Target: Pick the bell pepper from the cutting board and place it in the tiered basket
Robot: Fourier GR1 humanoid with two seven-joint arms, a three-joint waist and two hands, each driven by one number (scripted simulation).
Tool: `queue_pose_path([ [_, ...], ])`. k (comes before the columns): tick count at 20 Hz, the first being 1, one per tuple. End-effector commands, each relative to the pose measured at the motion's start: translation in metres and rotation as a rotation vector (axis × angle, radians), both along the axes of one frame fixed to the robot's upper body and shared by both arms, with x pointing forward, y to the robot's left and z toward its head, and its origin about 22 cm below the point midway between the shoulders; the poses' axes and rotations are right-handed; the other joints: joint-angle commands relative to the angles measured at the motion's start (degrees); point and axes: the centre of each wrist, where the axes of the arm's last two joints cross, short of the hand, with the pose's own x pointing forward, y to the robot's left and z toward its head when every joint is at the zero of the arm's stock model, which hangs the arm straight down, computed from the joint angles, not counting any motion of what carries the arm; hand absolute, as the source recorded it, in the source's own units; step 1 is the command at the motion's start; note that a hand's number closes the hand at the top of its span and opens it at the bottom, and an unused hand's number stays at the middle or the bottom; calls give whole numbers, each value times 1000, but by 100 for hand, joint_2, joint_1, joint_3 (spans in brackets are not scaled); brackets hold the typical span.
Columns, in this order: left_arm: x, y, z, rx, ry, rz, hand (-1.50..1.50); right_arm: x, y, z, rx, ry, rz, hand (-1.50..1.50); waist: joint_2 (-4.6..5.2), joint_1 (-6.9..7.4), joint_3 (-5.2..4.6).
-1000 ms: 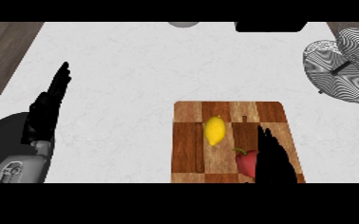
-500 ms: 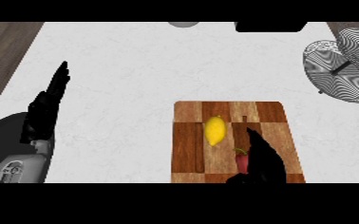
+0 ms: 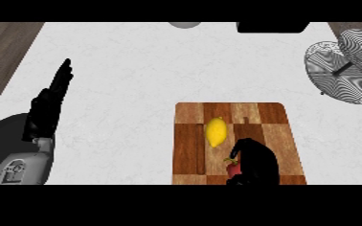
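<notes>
Pepper: red pepper lies on the board's near right part, close to its lower edge; only its left side and a bit of stem show.
Right hand: right hand comes in from the lower edge and sits over the pepper, fingers curled down round its top and right side. The hand hides most of it, so it seems to clasp the pepper, but I cannot tell whether the pepper is off the wood.
Lemon: lemon sits upright-long near the board's middle, just up and left of the right hand, apart from the pepper.
Basket: wire basket stands at the right edge of the counter, well apart from the board.
Left hand: left hand rests at the far left, fingers straight and together, holding nothing.
Far edge: a grey round thing and a black block, both cut off by the top.
</notes>
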Motion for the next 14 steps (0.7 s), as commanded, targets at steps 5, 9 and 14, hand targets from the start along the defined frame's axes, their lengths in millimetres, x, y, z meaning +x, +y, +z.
queue_pose_path([
  [5, 11, 4, -3, -9, -3, 9, 0, -19, 4, 18, 130, -104, -80, 150, 21, -35, 22],
  [9, 3, -3, -8, 3, -31, -54, 0, 103, -17, 54, 143, -158, -292, 150, 147, 346, 27],
  [14, 12, -11, 0, -3, -39, -88, 0, 158, -27, 89, 139, -319, -460, 150, 239, 554, 29],
])
